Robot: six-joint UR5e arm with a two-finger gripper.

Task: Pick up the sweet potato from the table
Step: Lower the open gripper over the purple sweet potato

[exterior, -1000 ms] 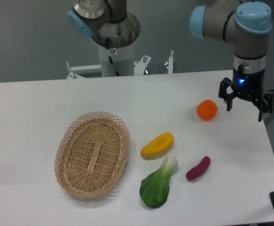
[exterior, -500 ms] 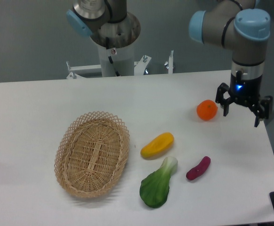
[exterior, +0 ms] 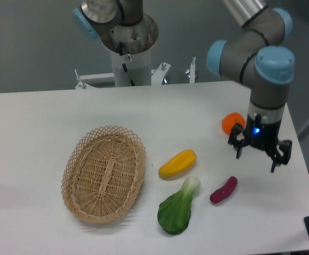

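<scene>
Sweet potato lies below spread pincer

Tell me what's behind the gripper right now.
Behind the gripper sits the orange fruit, nearly all of it showing; only its lower right edge is covered by the gripper. The white table stretches beyond it. The sweet potato lies in front, uncovered.

Bare table around sweet potato; bok choy nearest.
</scene>
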